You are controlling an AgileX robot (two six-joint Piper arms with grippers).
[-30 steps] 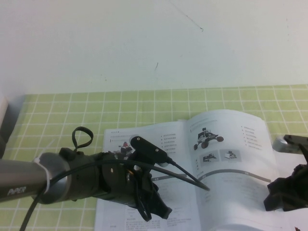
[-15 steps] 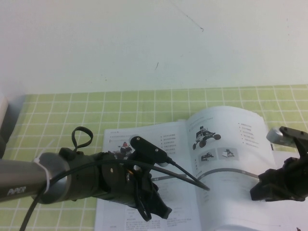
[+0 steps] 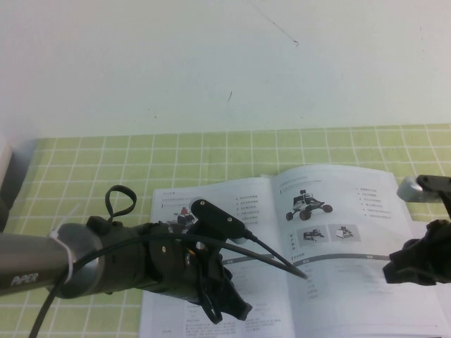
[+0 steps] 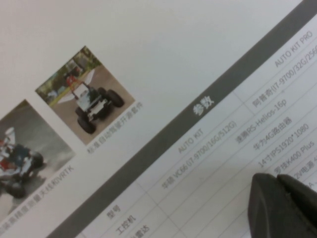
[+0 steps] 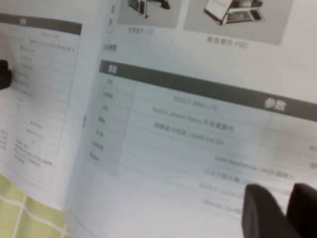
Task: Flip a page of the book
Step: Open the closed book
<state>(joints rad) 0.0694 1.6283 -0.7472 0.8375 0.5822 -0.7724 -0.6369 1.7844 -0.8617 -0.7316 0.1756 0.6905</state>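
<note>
Left gripper [image 3: 227,304] hangs low over the near left-hand page of the book [image 3: 232,211], its fingers [image 4: 282,206] pressed together just above the printed table. Right gripper [image 3: 394,271] sits at the near right edge of the page [image 3: 338,239]; its two fingertips [image 5: 260,210] stand slightly apart over the paper, and whether they pinch the sheet cannot be told. Farther back, the open booklet lies flat on the green checked mat [image 3: 141,162], with the white wall [image 3: 211,63] beyond.

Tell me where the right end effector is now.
In the high view the right end effector sits at the far right, over the outer edge of the book's right-hand page, beside the grey-barred table.
</note>
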